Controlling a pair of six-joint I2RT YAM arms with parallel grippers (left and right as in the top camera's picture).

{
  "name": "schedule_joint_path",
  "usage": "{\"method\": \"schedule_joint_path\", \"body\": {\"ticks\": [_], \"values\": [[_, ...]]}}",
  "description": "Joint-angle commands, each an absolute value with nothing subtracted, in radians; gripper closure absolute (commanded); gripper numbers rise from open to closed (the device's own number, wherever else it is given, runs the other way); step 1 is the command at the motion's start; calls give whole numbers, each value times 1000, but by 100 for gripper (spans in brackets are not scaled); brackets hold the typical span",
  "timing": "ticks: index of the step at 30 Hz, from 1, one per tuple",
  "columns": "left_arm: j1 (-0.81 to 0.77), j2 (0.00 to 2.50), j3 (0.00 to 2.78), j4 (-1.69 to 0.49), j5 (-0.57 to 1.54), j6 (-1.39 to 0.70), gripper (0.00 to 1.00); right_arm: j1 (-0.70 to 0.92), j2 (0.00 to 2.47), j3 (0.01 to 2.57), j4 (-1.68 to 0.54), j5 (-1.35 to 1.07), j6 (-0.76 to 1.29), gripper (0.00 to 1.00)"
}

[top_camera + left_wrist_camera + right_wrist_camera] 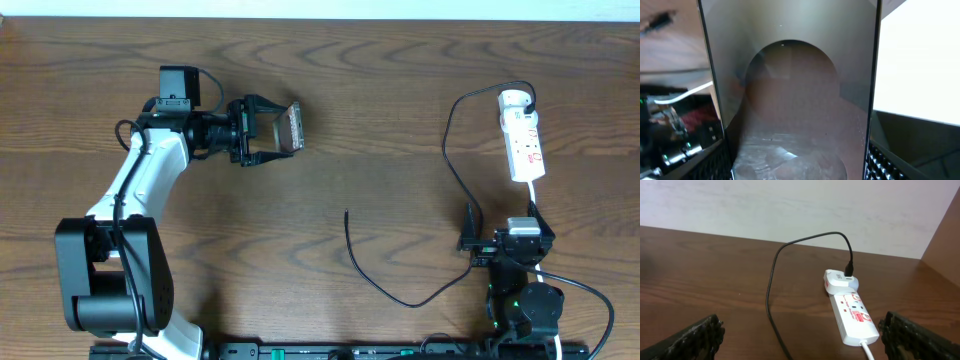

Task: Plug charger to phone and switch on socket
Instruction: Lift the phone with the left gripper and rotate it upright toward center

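Note:
My left gripper is shut on the phone and holds it up on edge above the table at the upper left. In the left wrist view the phone fills the space between the fingers, showing its large round circle. The charger cable runs from the white adapter on the socket down across the table; its free plug end lies mid-table. My right gripper is open and empty, raised near the front edge, with the socket and cable ahead of it.
The socket's white cord runs toward the right arm's base. The wooden table ends at a pale wall along the back.

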State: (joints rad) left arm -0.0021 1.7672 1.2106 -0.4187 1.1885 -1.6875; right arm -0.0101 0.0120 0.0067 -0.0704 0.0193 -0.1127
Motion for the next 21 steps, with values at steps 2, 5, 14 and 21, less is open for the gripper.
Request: {"method": "schedule_joint_path", "body": {"ticks": [2,5,14,21], "values": [[-3,1735,1242,-416,1265,-1749,92,-17,7,6,-74,27,-102,1],[-3,1735,1242,-416,1230,-1748,93,-17,7,6,-74,27,-102,1],[-4,1735,1242,-416,1141,-1749,93,-17,7,6,-74,27,-102,1],[-4,1735,1242,-417,1073,-1740,93,-17,7,6,-74,27,-102,1]]}}
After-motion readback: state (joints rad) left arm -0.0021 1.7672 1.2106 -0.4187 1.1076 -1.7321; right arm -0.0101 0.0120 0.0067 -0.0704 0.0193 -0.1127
